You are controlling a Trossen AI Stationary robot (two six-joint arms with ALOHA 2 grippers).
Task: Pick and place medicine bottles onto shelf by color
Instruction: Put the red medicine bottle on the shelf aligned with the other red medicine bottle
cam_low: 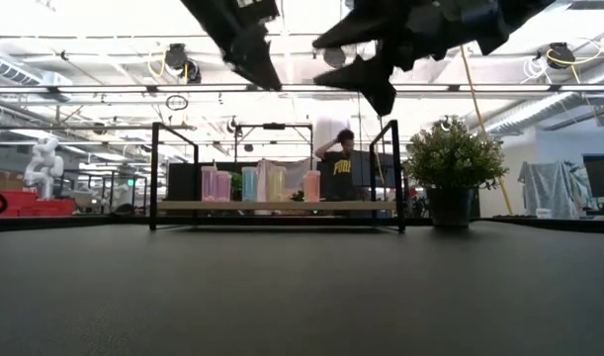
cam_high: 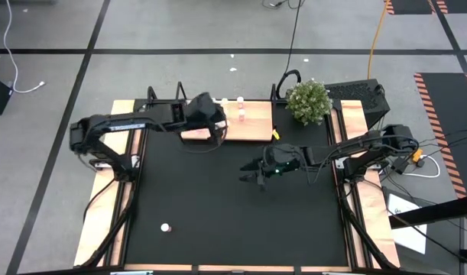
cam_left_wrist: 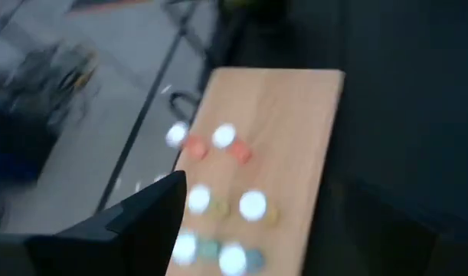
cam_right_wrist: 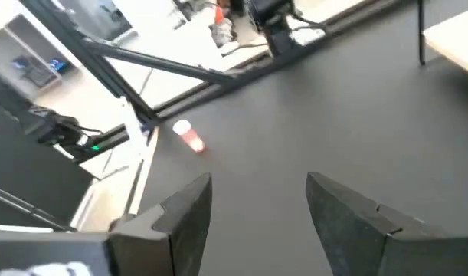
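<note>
Left tool (cam_high: pixel 210 126) hangs released over the shelf (cam_high: pixel 252 130); right tool (cam_high: pixel 257 177), empty and released, should descend squarely on the lone pink bottle (cam_high: pixel 165 227) at seven o'clock.

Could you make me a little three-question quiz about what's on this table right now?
1. True or false: every medicine bottle is already on the shelf.
2. Which gripper hangs over the shelf? A) left gripper B) right gripper
3. Fill in: beside the shelf's right end stands a potted ____.

Key:
1. False: one lone bottle lies on the black table near the front.
2. A. The right gripper, jaws open, is above the middle of the table.
3. Plant.
</note>
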